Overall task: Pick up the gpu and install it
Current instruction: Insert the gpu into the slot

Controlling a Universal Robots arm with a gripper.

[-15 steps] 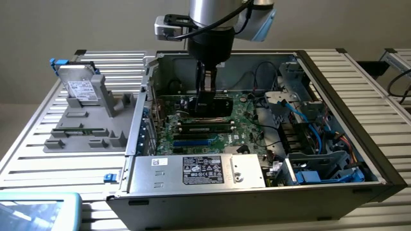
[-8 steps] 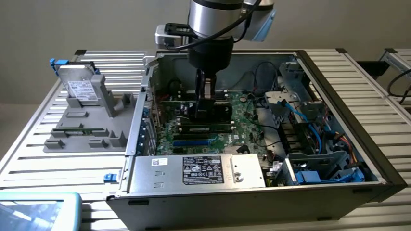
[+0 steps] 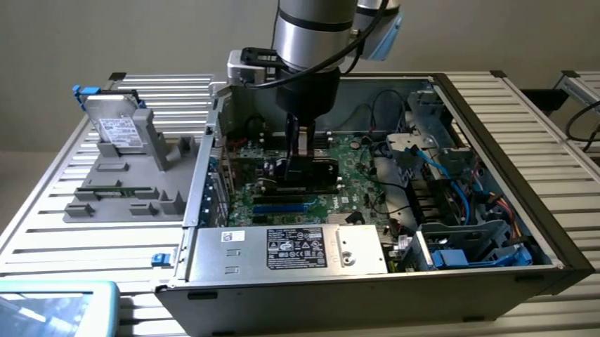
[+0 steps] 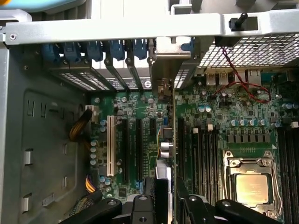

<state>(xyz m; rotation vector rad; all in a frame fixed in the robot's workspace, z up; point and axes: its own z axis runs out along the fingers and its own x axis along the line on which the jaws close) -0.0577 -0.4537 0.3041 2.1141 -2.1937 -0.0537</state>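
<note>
- Exterior view: the gripper [image 3: 305, 149] reaches down into the open computer case [image 3: 487, 119], closed on the gpu [image 3: 302, 175], which hangs dark and on edge just above the motherboard [image 3: 361, 172].
- The card is held on edge, probably so that its lower edge can meet a slot straight on.
- The case walls hem the arm in. The power supply [image 3: 291, 249] lies near on one side and a tangle of blue cables [image 3: 468, 189] on the exterior view's right, so the free room looks to be mostly upward.
- The hard drive [image 3: 120, 130] stands in a grey fixture [image 3: 122, 193] on the bench [image 3: 56, 239], well apart from the work.
- Wrist view: the card runs edge-on from the gripper towards the rear wall, and its silver bracket [image 4: 164, 70] is at the row of rear openings [image 4: 93, 77].
- It lies between the black expansion slots [image 4: 139, 149] and the memory slots [image 4: 201, 149], with little room either side. Whether it is seated I cannot tell.
</note>
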